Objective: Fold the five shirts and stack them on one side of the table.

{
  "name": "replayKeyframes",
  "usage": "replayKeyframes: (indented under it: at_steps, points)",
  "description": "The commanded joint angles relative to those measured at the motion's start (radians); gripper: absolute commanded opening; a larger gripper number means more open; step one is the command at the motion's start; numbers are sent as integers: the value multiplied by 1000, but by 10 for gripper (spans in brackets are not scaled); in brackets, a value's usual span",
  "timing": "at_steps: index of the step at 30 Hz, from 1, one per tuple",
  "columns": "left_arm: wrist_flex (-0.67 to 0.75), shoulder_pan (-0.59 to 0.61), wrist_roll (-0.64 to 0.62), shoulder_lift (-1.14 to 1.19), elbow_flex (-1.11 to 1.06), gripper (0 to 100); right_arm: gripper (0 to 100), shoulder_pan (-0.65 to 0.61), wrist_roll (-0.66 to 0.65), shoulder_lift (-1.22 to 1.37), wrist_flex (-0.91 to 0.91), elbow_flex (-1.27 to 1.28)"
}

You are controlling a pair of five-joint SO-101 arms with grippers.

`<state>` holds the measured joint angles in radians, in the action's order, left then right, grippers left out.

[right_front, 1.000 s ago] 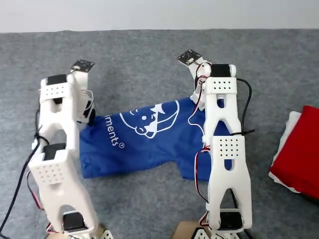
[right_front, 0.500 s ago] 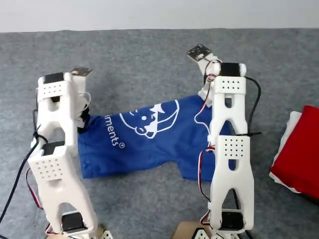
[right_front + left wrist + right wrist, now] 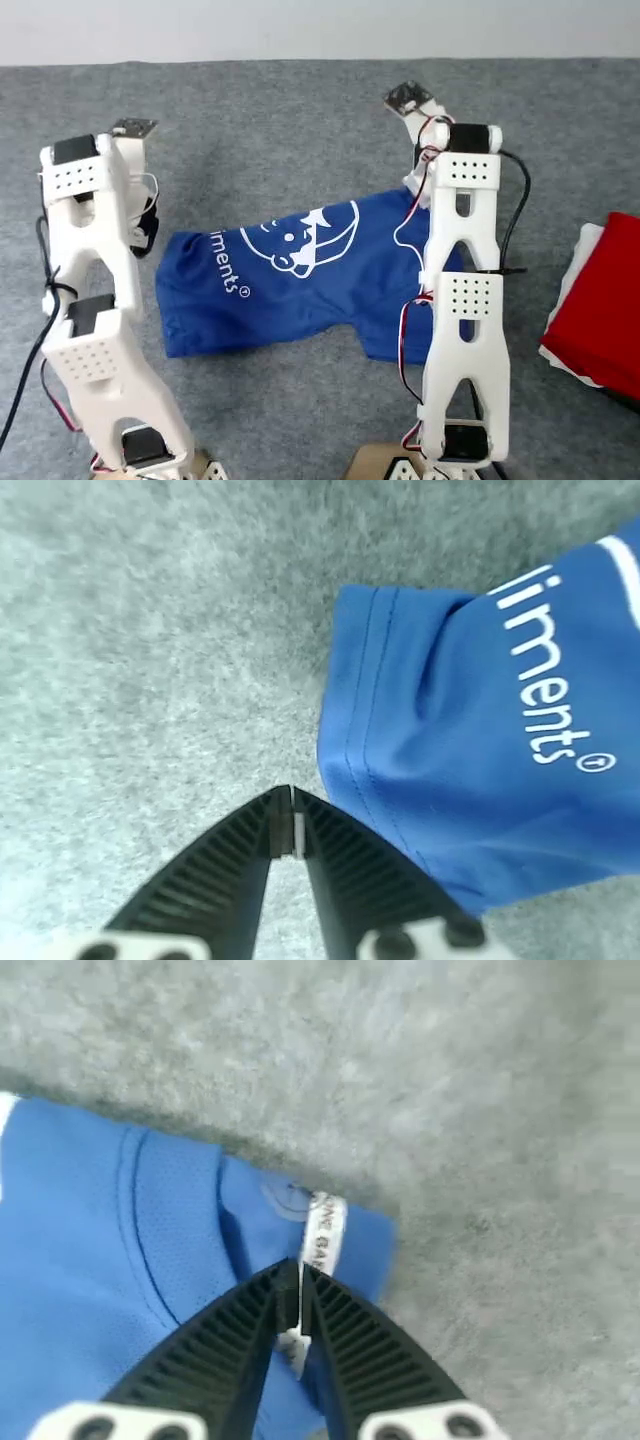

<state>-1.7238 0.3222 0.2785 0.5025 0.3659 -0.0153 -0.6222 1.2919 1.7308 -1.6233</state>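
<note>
White lettering (image 3: 540, 680) marks blue shirt (image 3: 262, 310); right gripper (image 3: 298, 1295) hovers over neck label (image 3: 322, 1230).

A blue shirt (image 3: 300, 270) lies flat near the middle of the table (image 3: 300, 110), stretched out lengthwise between the left and right edges. Its white lettering and round cartoon print face up. The end toward the left edge is a stitched hem (image 3: 365, 730). The end toward the right edge shows the collar with a white neck label (image 3: 322, 1235). At the right edge, well apart, a folded red shirt (image 3: 605, 300) rests on a white shirt (image 3: 572, 275).
</note>
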Motion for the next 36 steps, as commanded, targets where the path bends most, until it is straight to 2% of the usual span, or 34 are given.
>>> replayKeyframes:
  at_steps: [1, 8, 15, 20, 27, 36]
  points:
    - [-26, 0, -11, -110, 35, 44, 10, -13, -5, -59, 56, -58]
    - [-26, -35, -54, -279, 31, 105, 10, 8, 0, -225, 67, -52]
    - [-28, -160, -57, -371, 30, 105, 10, 45, 112, -430, 68, -52]
    - [-23, -328, -57, -359, 28, 104, 11, 91, 187, -664, 67, -52]
    - [2, -589, -51, -212, 36, 104, 11, 117, 201, -972, 67, -52]
    - [17, -891, -51, -87, 36, 86, 11, 312, 203, -1242, 67, -52]
